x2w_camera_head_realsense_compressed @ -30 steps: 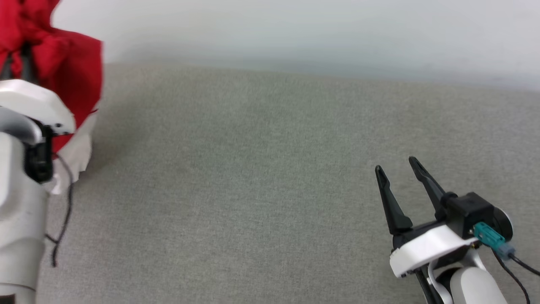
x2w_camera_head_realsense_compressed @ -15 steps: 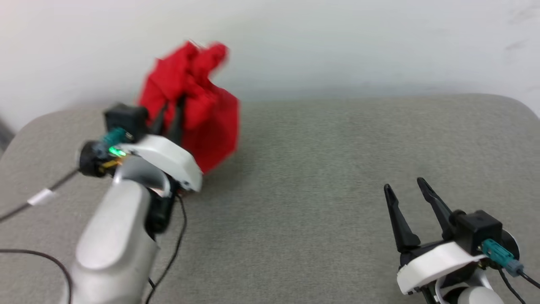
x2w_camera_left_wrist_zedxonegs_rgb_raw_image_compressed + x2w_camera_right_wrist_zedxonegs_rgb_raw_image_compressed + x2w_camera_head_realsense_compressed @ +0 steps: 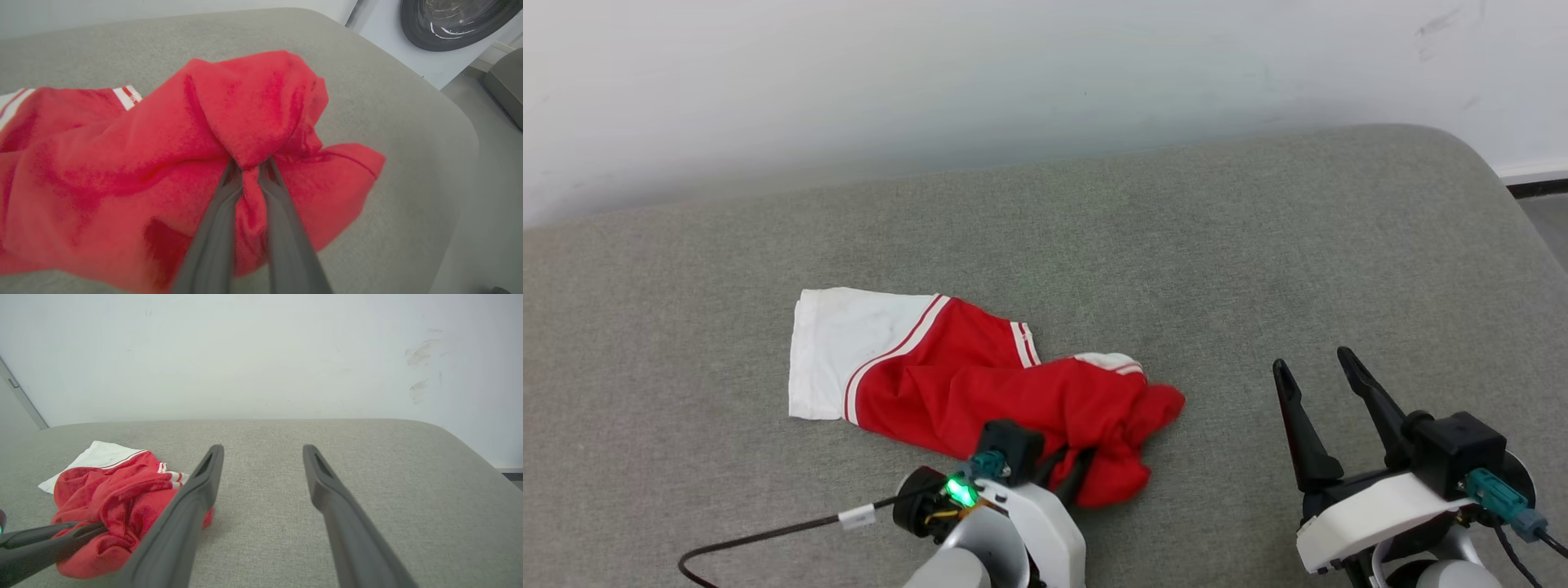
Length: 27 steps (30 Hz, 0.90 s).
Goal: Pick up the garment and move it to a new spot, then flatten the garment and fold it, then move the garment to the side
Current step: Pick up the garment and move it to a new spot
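Ahead of the left gripper, low in the middle of the head view, the garment lies crumpled on the grey cushion. Its white sleeve stretches away to the far left of the gripper. The jaws are pinched on a red fold at the heap's near edge. The right gripper stands well apart to the right, jaws spread with nothing between them.

Along the left wrist view, both dark fingers clamp a bunched ridge of red cloth that rises just past their tips. A washing-machine door shows beyond, at the upper right.

Along the right wrist view, the parted fingers frame bare cushion. The garment lies to their left, and the left gripper's tips reach into it.
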{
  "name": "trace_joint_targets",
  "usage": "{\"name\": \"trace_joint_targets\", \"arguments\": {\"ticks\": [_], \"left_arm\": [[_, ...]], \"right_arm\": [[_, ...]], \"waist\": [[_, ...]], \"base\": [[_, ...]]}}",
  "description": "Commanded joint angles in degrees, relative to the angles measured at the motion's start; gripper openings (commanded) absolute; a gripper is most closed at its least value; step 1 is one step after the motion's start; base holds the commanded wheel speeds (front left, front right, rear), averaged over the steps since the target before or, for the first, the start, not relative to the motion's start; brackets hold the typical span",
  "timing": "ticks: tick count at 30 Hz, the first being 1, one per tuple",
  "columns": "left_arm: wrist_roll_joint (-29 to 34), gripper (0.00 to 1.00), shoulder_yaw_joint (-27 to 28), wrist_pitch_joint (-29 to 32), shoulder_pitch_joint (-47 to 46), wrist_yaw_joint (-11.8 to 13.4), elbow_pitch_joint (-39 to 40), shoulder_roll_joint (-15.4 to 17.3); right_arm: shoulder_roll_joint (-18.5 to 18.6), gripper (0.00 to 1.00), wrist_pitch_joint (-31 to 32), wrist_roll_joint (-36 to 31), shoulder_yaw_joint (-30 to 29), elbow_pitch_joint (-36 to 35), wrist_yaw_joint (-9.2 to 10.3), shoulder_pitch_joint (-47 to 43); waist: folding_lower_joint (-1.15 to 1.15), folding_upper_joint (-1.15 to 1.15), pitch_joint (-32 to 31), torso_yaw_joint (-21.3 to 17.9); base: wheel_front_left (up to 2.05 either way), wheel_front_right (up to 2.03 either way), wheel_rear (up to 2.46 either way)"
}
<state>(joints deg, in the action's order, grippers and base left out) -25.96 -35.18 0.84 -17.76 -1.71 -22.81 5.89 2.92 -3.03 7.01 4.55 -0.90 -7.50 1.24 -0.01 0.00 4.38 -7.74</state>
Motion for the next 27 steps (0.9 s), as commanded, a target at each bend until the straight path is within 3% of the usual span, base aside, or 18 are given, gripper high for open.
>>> {"name": "trace_joint_targets", "arguments": {"ticks": [1,3,4,14,27], "left_arm": [[0.16,0.15,-0.97,0.33,0.98,-0.55,-0.89,-0.33],[0.77,0.86,-2.42,0.40,1.48,-0.68,-2.12,-0.59],[0.73,1.00,-2.91,0.50,1.81,-0.79,-2.69,-0.75],[2.58,1.00,-0.01,-10.79,-1.93,1.30,3.23,0.00],[1.06,1.00,12.62,-14.58,3.46,11.45,9.39,7.69]], "right_arm": [[-0.07,1.00,-0.30,0.09,0.07,-0.04,0.01,0.45],[-0.07,1.00,-0.37,0.07,-0.03,0.01,0.01,0.78],[-0.07,1.00,-0.41,0.09,-0.16,0.12,0.01,0.96],[-0.06,1.00,-0.83,-0.12,-1.53,1.15,0.01,0.99],[-0.06,1.00,-0.17,-0.38,-2.93,1.89,0.01,-1.25]], "waist": [[0.01,0.00,0.76,-0.18],[0.01,0.00,1.19,0.04],[0.01,0.00,1.32,0.23],[0.01,0.00,-0.37,3.72],[0.01,0.00,-4.41,5.77]], "base": [[0.00,0.00,0.00],[0.00,0.00,0.00],[0.00,0.00,0.00],[0.00,0.00,0.00],[0.00,0.00,0.00]]}}
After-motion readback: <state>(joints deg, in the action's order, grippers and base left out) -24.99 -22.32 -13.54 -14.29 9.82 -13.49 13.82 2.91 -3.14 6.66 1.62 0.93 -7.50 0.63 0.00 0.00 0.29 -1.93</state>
